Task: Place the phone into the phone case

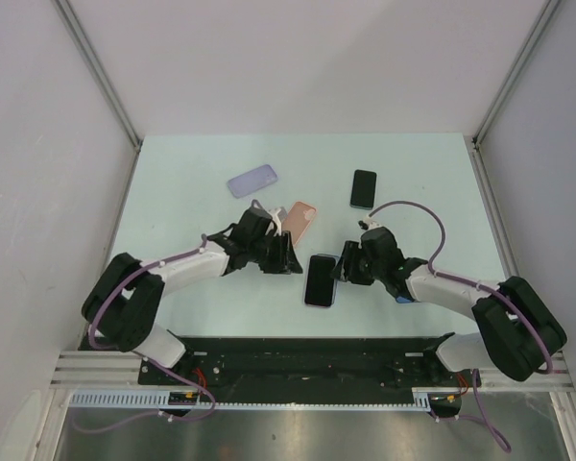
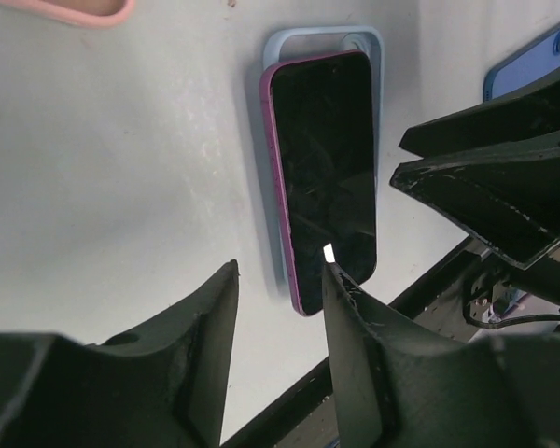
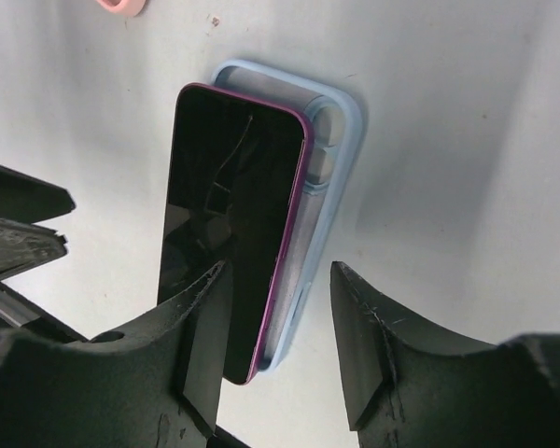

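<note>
Atop case (image 3: 329,140), phone (image 3: 233,215) askew; left fingers (image 2: 205,327) apart, right fingers (image 3: 373,336) apart, both empty.

Lavender case (image 1: 252,180), pink case (image 1: 302,219), black phone (image 1: 364,188) apart on table (image 1: 422,182).

I see the phone (image 3: 229,233), black screen up with a magenta rim, lying askew on the pale blue case (image 3: 334,159). It is not seated, and the case's end rim and one long wall are exposed. Both lie near the front middle of the counter (image 1: 413,173).
</note>
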{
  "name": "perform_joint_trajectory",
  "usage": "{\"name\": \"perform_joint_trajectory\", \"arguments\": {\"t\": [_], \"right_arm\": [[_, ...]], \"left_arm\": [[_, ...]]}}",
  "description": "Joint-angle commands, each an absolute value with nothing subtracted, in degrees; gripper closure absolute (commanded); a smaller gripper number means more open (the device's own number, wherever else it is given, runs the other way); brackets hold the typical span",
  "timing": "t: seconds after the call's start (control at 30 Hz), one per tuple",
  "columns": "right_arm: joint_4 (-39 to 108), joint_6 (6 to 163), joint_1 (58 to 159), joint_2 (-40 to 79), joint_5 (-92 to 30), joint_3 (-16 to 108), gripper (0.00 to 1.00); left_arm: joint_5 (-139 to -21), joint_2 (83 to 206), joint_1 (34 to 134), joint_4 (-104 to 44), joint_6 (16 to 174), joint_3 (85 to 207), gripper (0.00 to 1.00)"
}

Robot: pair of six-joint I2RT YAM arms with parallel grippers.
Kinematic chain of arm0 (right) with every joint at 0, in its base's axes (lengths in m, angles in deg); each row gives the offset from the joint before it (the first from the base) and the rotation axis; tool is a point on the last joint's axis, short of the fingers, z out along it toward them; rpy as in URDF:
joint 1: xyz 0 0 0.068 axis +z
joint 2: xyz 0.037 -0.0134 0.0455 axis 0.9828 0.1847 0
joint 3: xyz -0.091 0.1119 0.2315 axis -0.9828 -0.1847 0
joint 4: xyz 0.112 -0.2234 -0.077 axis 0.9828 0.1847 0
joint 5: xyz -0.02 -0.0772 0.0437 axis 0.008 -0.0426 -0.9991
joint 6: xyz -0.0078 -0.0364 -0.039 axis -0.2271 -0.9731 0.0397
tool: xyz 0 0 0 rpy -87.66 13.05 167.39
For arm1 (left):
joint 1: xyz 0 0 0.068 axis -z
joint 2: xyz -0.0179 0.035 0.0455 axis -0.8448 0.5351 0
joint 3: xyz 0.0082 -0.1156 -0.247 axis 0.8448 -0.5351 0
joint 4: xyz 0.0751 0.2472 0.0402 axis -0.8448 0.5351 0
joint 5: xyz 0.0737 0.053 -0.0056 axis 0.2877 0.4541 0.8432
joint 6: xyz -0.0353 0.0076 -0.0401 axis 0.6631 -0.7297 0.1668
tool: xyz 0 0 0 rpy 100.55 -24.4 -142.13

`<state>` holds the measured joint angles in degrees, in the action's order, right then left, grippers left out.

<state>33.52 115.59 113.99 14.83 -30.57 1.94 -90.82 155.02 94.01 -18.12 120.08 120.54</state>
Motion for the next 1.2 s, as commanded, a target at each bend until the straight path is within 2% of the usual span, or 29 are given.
{"name": "perform_joint_trajectory", "arguments": {"t": [0.0, 0.37, 0.73, 0.87, 0.97, 1.1, 1.17], "right_arm": [[28.7, 114.6, 113.8, 17.1, -32.7, 1.7, 0.5], [26.5, 114.0, 113.5, 22.3, -32.7, 1.7, 0.57], [24.8, 113.8, 113.6, 24.6, -35.0, 1.6, 0.71], [24.7, 113.9, 113.5, 24.7, -35.7, 1.6, 0.72], [23.6, 113.6, 113.7, 25.2, -37.4, 1.5, 0.69], [21.4, 113.5, 113.9, 25.8, -39.8, 0.8, 0.67], [20.4, 113.4, 113.8, 26.3, -41.1, 0.8, 0.66]], "left_arm": [[-93.9, 158.4, 94.9, -25.8, 121.6, 121.2, 0.57], [-95.4, 165.2, 96.7, -30.2, 121.4, 123.2, 0.66], [-97.1, 168.2, 99.2, -32.0, 121.2, 126.4, 0.86], [-96.0, 169.8, 99.9, -31.3, 121.2, 127.5, 0.91], [-94.2, 170.7, 100.6, -30.2, 120.6, 128.6, 0.94], [-92.0, 171.3, 101.8, -28.8, 118.7, 130.8, 0.93], [-90.7, 171.5, 102.4, -28.4, 118.4, 131.8, 0.87]]}}
